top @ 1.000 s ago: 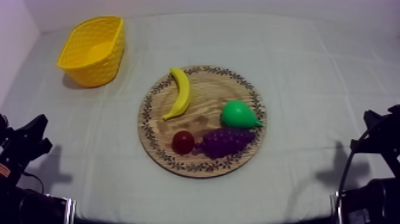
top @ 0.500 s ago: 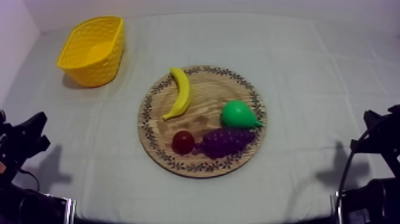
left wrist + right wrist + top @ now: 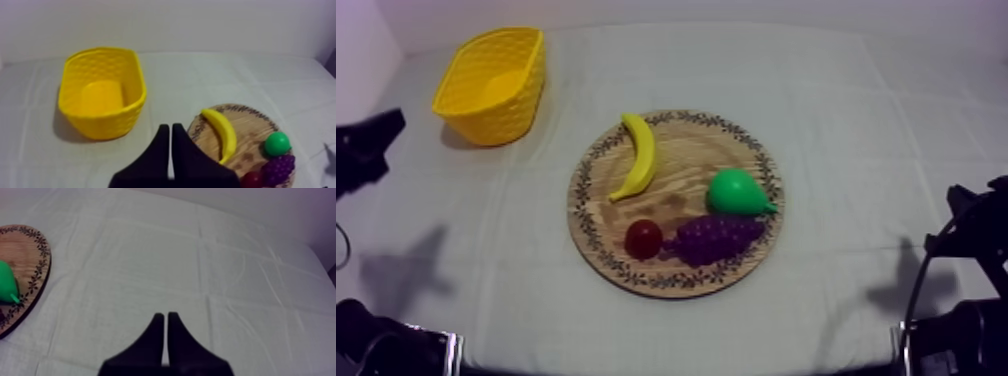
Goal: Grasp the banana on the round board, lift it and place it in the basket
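Note:
The yellow banana (image 3: pixel 637 155) lies on the left part of the round wooden board (image 3: pixel 676 283); in the left wrist view the banana (image 3: pixel 223 133) lies just beyond my fingertips, to the side. The yellow basket (image 3: pixel 492 84) stands at the far left, and its hollow (image 3: pixel 102 94) holds nothing. My left gripper (image 3: pixel 169 128) is shut on nothing, its fingers a narrow wedge over the cloth. In the top view it (image 3: pixel 388 124) hangs at the left edge, below the basket. My right gripper (image 3: pixel 164 316) is shut on nothing, low at the right side (image 3: pixel 964 205).
A green pear (image 3: pixel 737 192), a purple bunch of grapes (image 3: pixel 717 238) and a small red fruit (image 3: pixel 643 238) share the board with the banana. Bare cloth lies between the board and the basket. The board's rim (image 3: pixel 35 268) is far from my right gripper.
My left arm has lifted from its low resting spot and moved up the left edge toward the basket. The right arm and all the fruit have stayed put.

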Robot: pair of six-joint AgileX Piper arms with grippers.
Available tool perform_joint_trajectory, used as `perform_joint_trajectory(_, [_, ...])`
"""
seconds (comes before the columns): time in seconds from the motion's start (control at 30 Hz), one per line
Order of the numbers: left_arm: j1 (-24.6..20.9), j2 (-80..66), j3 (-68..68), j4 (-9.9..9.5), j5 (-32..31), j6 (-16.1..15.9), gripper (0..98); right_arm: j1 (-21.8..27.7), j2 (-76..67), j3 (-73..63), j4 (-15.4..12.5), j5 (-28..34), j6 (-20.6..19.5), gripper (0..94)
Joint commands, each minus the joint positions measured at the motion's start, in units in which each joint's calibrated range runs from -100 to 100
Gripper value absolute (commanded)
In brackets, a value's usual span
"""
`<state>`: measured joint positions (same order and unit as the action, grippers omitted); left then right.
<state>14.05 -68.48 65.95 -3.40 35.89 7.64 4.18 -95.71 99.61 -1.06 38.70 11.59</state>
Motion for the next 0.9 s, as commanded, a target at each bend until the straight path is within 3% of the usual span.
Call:
perform_joint_trajectory(0.0, [3.5,8.0,-8.6,-1.79,0.1,2.0,0.1,0.0,0.0,0.1,0.0,0.0,0.0,0.4])
perform_joint_trajectory(0.13, [8.2,15.9,-15.6,-4.64,0.3,6.0,0.1,0.0,0.0,0.1,0.0,0.0,0.0,0.4])
perform_joint_trajectory(0.43, [15.1,34.5,-30.4,-6.74,3.2,11.7,0.2,0.0,0.0,0.1,0.0,0.0,0.0,0.4])
perform_joint_trajectory(0.63, [16.6,45.9,-38.4,-6.29,7.8,13.2,0.2,0.0,0.0,0.1,0.0,0.0,0.0,0.4])
perform_joint_trajectory(0.87, [16.6,56.2,-43.9,-3.02,13.4,12.6,0.5,0.0,0.0,0.1,0.0,0.0,0.0,0.4])
